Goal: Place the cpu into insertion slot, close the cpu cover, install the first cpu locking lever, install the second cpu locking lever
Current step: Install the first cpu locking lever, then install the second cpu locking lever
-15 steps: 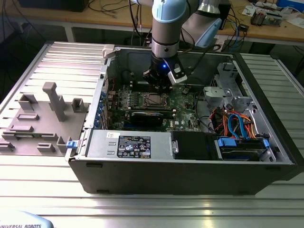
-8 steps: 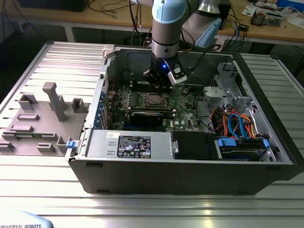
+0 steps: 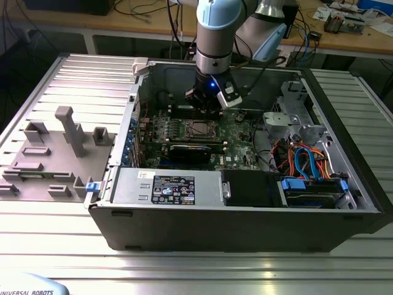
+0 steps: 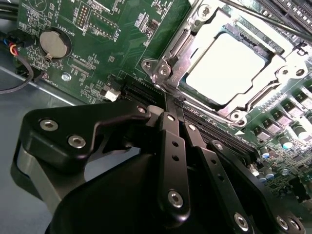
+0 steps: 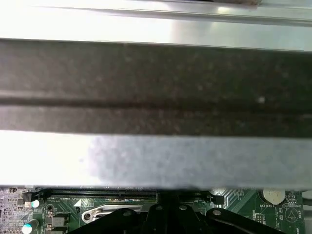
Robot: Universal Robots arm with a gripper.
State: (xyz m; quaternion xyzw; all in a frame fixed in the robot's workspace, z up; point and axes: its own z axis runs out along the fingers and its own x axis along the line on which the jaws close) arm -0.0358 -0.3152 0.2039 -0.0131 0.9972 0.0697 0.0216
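In the second wrist view the cpu (image 4: 225, 68) lies flat in the insertion slot (image 4: 238, 116), its silver top showing through the cut-out of the cpu cover (image 4: 182, 46), which lies down over it. A thin wire lever (image 4: 263, 22) runs along the socket's far side. My gripper (image 4: 171, 101) is shut, its black fingertips pressed together at the socket's near corner, with nothing visible between them. In the exterior view the gripper (image 3: 206, 110) hangs just behind the socket (image 3: 199, 129) inside the open computer case (image 3: 184, 209).
Green motherboard (image 4: 122, 29) with a coin battery (image 4: 55, 43) surrounds the socket. Black memory slots (image 4: 292, 14) lie beside it. A case wall (image 5: 156, 87) stands close to the wrist. Cables and drive bays (image 3: 307, 166) fill the case's right end in the exterior view; a grey fixture plate (image 3: 55, 153) lies at its left.
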